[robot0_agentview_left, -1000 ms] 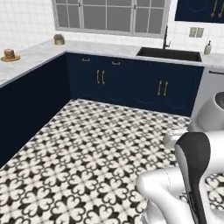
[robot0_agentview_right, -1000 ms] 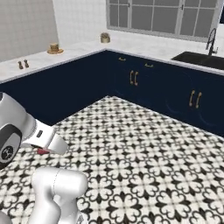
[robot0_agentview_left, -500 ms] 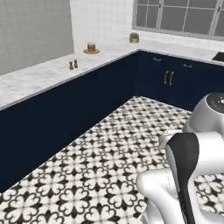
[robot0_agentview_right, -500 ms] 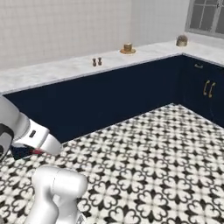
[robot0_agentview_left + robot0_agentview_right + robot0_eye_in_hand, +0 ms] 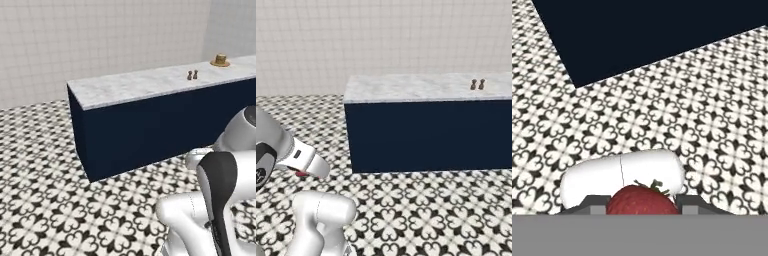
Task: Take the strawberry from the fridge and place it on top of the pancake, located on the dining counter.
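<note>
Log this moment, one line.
phase: carrying | gripper: shut on strawberry | pancake: far end of dining counter | strawberry: not yet placed

Marble dining counter (image 5: 145, 85) bearing shakers (image 5: 192, 75), pancake (image 5: 220, 60)

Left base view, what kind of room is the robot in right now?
Most likely a kitchen: a long marble countertop on a navy base, a stack of pancakes on a plate and two small shakers on it, white tiled walls, and patterned floor tiles.

Marble-topped navy bench (image 5: 145, 86) across mid-frame.
Pancake (image 5: 220, 61) sits upper right on it, two small dark shakers (image 5: 192, 75) just left; patterned floor (image 5: 45, 200) below.
</note>
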Available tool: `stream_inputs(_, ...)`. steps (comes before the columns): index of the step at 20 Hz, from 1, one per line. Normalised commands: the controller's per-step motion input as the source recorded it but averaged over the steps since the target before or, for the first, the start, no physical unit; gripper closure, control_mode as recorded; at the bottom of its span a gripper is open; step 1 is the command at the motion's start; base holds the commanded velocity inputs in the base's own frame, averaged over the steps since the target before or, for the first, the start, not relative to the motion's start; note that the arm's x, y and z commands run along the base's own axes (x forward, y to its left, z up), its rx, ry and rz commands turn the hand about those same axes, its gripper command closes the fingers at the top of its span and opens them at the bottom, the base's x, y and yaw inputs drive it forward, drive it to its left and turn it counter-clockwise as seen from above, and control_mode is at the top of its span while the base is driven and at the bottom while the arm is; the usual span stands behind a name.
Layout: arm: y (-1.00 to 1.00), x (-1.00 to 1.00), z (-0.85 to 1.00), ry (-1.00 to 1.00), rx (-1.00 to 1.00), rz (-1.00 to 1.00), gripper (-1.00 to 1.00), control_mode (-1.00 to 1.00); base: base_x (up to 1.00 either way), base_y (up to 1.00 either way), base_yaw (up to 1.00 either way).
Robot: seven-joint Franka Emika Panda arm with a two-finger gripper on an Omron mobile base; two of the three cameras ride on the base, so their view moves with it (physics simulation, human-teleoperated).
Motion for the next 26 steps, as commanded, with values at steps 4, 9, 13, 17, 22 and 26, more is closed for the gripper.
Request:
stream_inputs(4,0.00,0.00,0.00,0.00,0.00,0.00,1.00,1.00,0.98,0.99,0.39)
stream_inputs(9,0.00,0.00,0.00,0.00,0.00,0.00,1.00,1.00,1.00,0.95,0.29)
stream_inputs(13,0.00,0.00,0.00,0.00,0.00,0.00,1.00,1.00,1.00,0.88,0.13)
stream_inputs(17,0.00,0.00,0.00,0.00,0.00,0.00,1.00,1.00,1.00,0.96,0.01)
stream_inputs(22,0.00,0.00,0.00,0.00,0.00,0.00,1.00,1.00,1.00,0.66,-0.04)
stream_inputs(26,0.00,0.00,0.00,0.00,0.00,0.00,1.00,1.00,1.00,0.81,-0.22)
